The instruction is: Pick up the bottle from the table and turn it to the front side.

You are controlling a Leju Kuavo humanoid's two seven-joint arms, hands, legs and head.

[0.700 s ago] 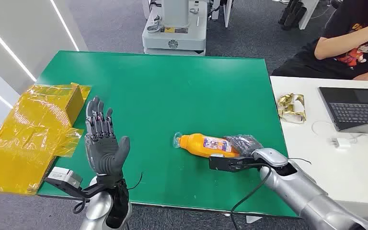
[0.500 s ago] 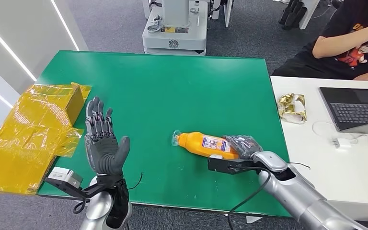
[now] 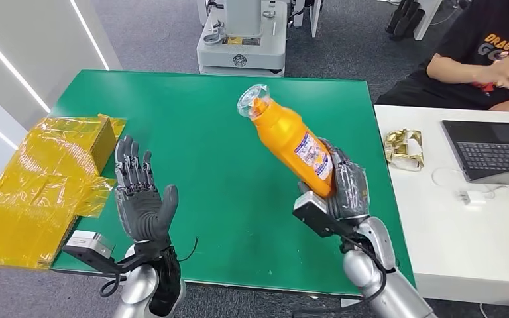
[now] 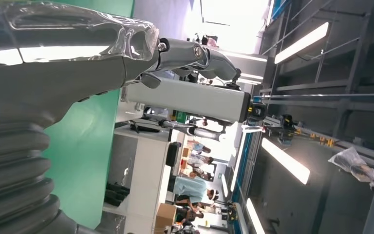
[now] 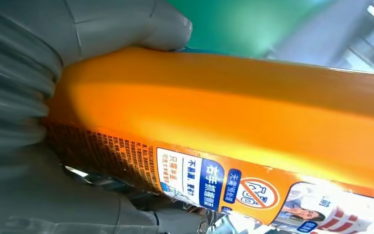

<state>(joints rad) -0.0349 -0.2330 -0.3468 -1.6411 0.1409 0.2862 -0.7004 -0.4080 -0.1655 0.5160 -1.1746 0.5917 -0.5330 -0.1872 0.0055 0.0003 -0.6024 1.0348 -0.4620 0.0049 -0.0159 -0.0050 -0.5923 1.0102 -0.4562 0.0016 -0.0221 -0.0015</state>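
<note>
An orange bottle (image 3: 290, 138) with a printed label and a clear-wrapped cap hangs above the green table (image 3: 199, 126), tilted with its cap up and to the left. My right hand (image 3: 342, 189) grips its lower end. In the right wrist view the bottle (image 5: 233, 117) runs across the picture with the label facing the camera, and the grey thumb (image 5: 126, 27) presses on its side. My left hand (image 3: 140, 199) is raised near the table's front left edge, fingers spread, pointing up, holding nothing.
Crumpled yellow film and a yellow box (image 3: 46, 172) lie at the table's left edge. A white table (image 3: 437, 192) on the right carries a laptop (image 3: 497, 149) and a gold wrapper (image 3: 403, 148). A person (image 3: 484, 56) sits behind it. A grey machine base (image 3: 241, 40) stands beyond the far edge.
My right hand has lifted the bottle off the table and swung it from lying flat to a steep tilt, cap up. The left hand has barely moved. The person's arm has shifted.
</note>
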